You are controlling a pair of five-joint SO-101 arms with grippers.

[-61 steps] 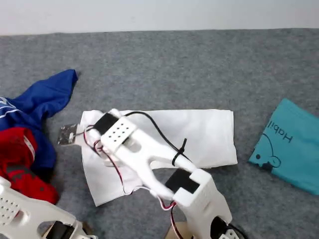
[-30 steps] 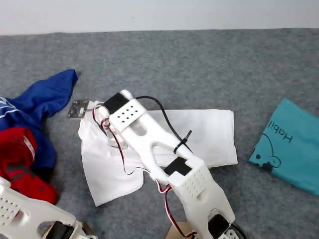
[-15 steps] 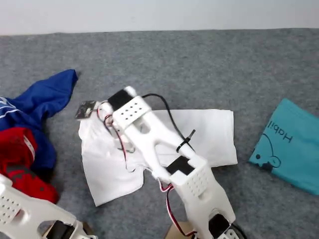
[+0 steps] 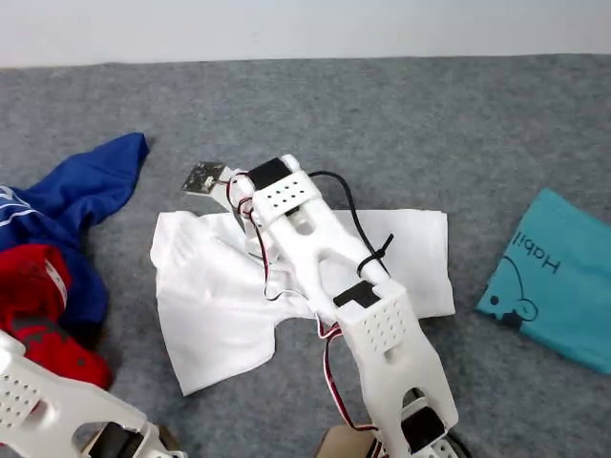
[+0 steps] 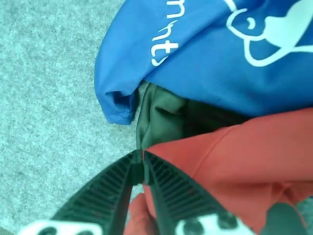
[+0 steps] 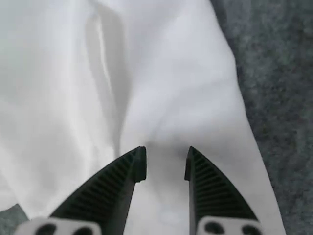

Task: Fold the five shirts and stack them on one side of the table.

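- The tabletop (image 4: 401, 124) has a grey, felt-like cover, rough and matt.
- The white shirt (image 4: 215, 305) is thin, smooth cloth, matt, with soft creases.
- The blue shirt (image 5: 254, 73) is a fine knit with a faint sheen and flat white print.
- The red shirt (image 5: 244, 166) is smooth cloth with a slight sheen.
- The dark green cloth (image 5: 164, 115) beside the red shirt looks finely woven and matt.
- The teal shirt (image 4: 563, 286) is matt cloth with dark print.
- The right arm (image 4: 382, 334) is matt white plastic, its shells dotted with small holes.
- The left fingers (image 5: 166, 186) and right fingers (image 6: 122, 181) are black plastic, ribbed on their inner faces.
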